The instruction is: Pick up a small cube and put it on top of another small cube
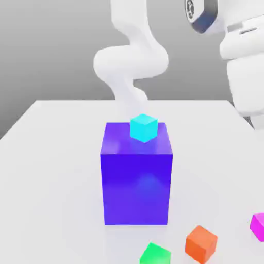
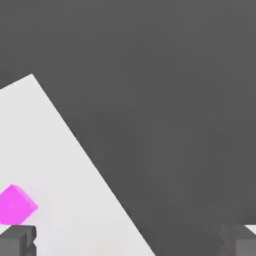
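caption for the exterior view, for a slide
Cyan cube on a blue-violet block, with green, orange and magenta cubes nearby

From my station: exterior view faces the arm across the table [image 1: 56,170]; hand view looks down; both share the magenta cube [image 2: 16,206].

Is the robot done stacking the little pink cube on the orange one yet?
No, not yet. The pink cube sits apart from the orange cube, which has nothing on top. The gripper is open and holds nothing. Picking up the pink cube and setting it on the orange one are both left.
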